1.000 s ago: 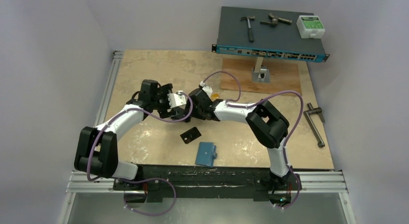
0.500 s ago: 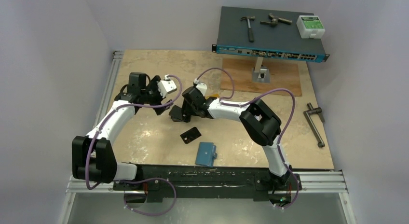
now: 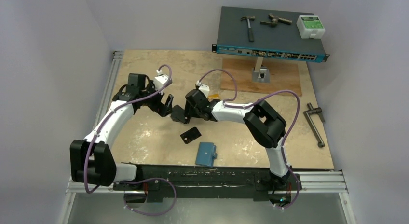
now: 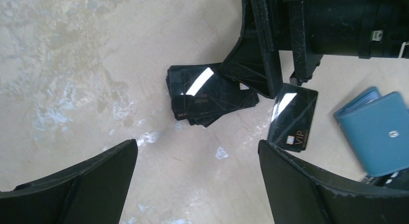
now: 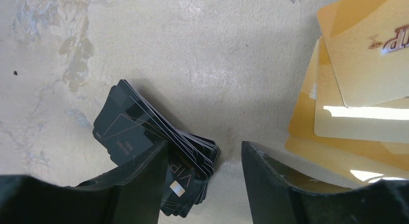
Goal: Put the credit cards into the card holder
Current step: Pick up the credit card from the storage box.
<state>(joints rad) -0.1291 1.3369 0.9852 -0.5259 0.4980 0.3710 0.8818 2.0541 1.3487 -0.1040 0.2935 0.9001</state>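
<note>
"VIP" is printed on the black cards [image 5: 140,132] and the single black card [image 4: 293,117]. The left fingers [image 4: 77,190] hover wide apart; the right fingers [image 5: 130,195], half spread, straddle the stack edge.

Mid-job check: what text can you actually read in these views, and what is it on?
"VIP": on the lone black card.
"VIP": on a card in the black stack.
"IP": on the top gold card; the rest is unclear.
Too small to read: the black cards' small print, the card holder snap emblem, and the blue switch port labels.
</note>
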